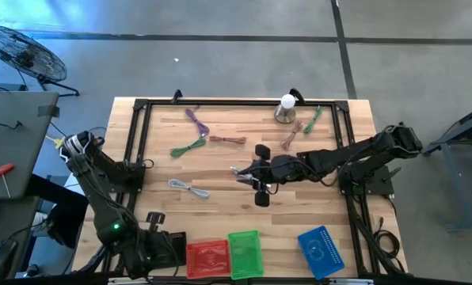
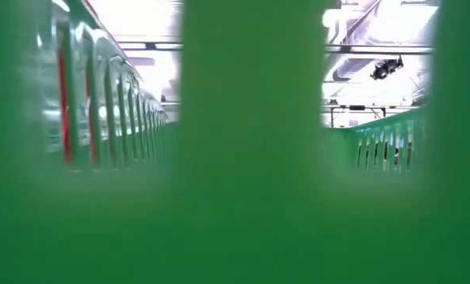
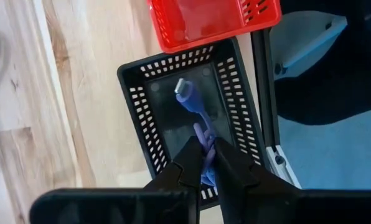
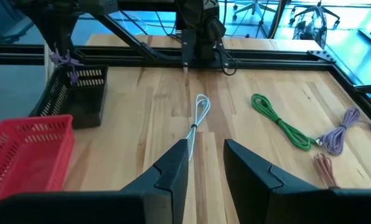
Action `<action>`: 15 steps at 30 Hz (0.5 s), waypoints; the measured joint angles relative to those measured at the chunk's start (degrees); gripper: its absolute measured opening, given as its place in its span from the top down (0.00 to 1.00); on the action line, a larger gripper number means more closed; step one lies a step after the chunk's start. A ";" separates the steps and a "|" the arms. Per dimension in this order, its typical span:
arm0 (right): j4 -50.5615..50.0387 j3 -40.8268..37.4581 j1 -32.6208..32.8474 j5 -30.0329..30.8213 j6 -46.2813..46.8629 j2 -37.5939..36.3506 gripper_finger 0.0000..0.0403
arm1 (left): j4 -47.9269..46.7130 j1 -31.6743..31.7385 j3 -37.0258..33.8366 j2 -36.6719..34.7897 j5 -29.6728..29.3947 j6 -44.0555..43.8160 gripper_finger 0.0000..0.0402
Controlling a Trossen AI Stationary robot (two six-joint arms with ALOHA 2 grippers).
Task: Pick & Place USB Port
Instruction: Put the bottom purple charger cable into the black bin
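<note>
High view: the wooden table [image 1: 220,170] holds a row of baskets along its near edge. The left gripper [image 3: 209,163] hangs over the black basket [image 3: 145,121] at the near left, pinching a purple cable [image 3: 195,112] that dangles inside. The right gripper [image 4: 205,163] sits mid-table, fingers spread, empty, just to the right of a white cable [image 4: 199,115].
</note>
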 joint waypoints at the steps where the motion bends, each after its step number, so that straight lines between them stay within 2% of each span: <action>1: 0.00 0.00 0.21 -0.01 -0.01 -0.01 0.77 | -0.01 0.00 0.00 -0.01 0.02 0.00 0.95; 7: 0.00 0.00 0.75 -0.22 -0.14 0.00 0.77 | -0.62 2.37 0.53 -0.02 2.54 0.07 0.95; 15: -0.39 0.00 0.72 -0.13 -0.16 0.00 0.77 | -1.34 7.70 2.03 -0.04 4.39 7.35 0.96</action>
